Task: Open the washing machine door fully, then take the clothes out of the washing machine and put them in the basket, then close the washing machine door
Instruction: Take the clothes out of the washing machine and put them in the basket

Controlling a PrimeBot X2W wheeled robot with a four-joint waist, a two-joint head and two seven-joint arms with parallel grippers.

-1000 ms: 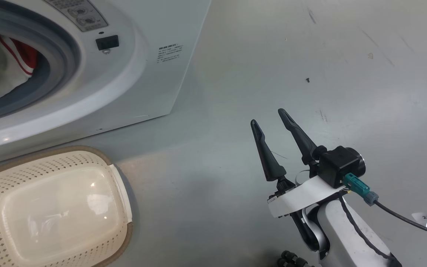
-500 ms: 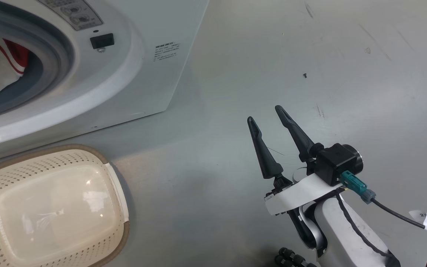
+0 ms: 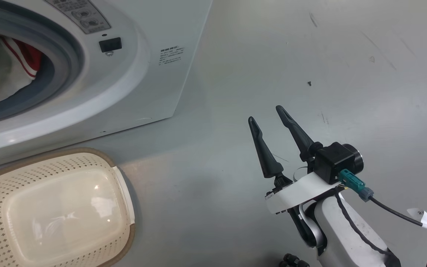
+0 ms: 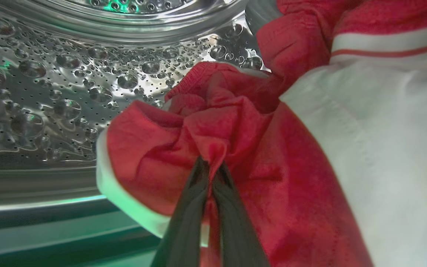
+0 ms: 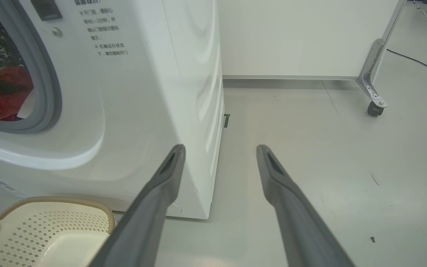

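Inside the steel drum of the washing machine [image 4: 69, 92] lie the clothes [image 4: 272, 148], red cloth with a white panel and striped trim. My left gripper [image 4: 210, 165] is shut on a bunched fold of the red cloth. In the head view the white washing machine [image 3: 154, 85] fills the upper left, with the clothes [image 3: 24, 59] showing through its grey seal. The cream basket [image 3: 121, 185] stands on the floor below the opening. My right gripper [image 3: 265, 115] hangs open over bare floor to the right of the machine, nothing between its fingers. The washing machine door is out of view.
Grey floor [image 3: 347, 74] stretches to the right of the machine. A white panel on a castor [image 5: 374, 108] stands behind, with a cable [image 5: 421, 65] on the floor. The basket [image 5: 95, 217] sits just in front of the machine's base.
The head view has shifted slightly, so the camera moved. My right gripper stays open in the same place. No earlier picture shows the left gripper.
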